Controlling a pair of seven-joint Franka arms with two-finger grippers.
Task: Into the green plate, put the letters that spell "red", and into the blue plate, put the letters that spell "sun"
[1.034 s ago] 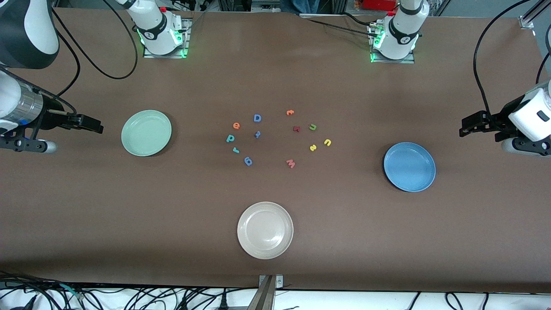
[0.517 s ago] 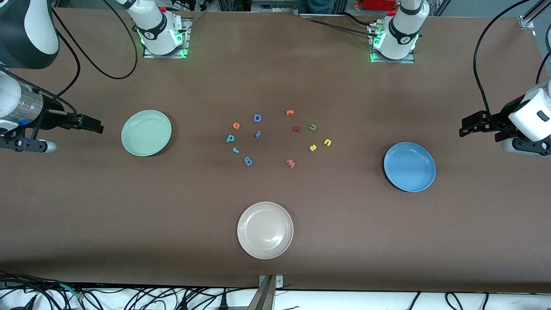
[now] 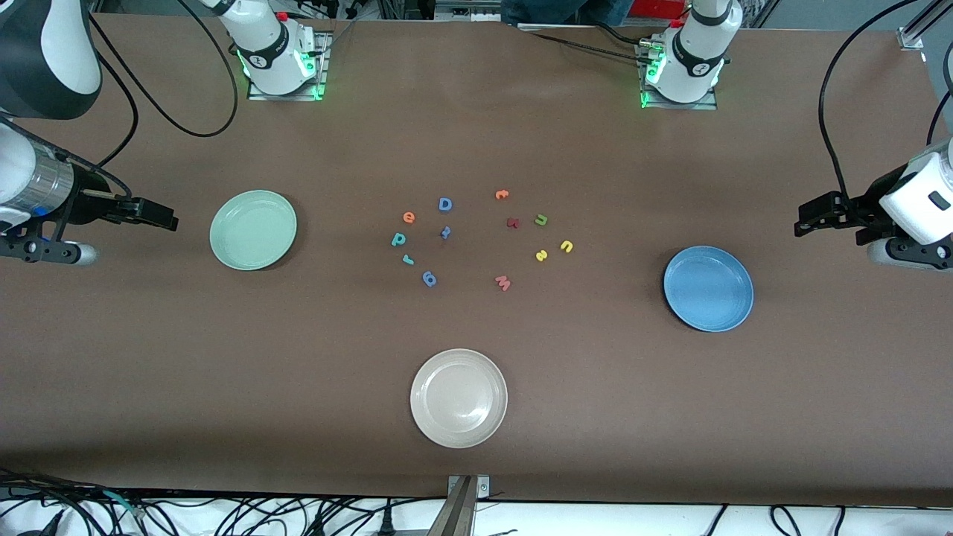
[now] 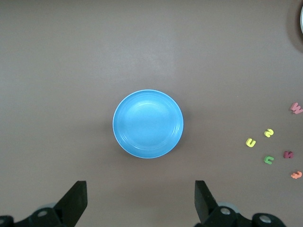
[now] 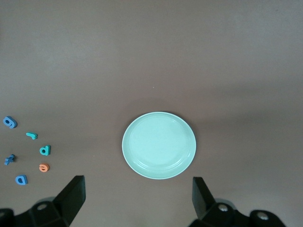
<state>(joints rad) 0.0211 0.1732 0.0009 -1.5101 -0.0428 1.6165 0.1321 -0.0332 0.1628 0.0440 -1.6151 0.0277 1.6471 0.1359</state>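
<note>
Foam letters (image 3: pixel 484 238) lie scattered between green plate (image 3: pixel 253 229) and blue plate (image 3: pixel 708 289).

Wide bare table (image 3: pixel 670 417) lies around the three plates. Only the letters (image 3: pixel 476 238), packed close mid-table, crowd each other.

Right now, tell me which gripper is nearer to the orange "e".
Right. The right gripper hangs open past the green plate, at the right arm's end of the table. The orange "e" lies that side of the letter cluster. The left gripper, open, waits past the blue plate.
</note>
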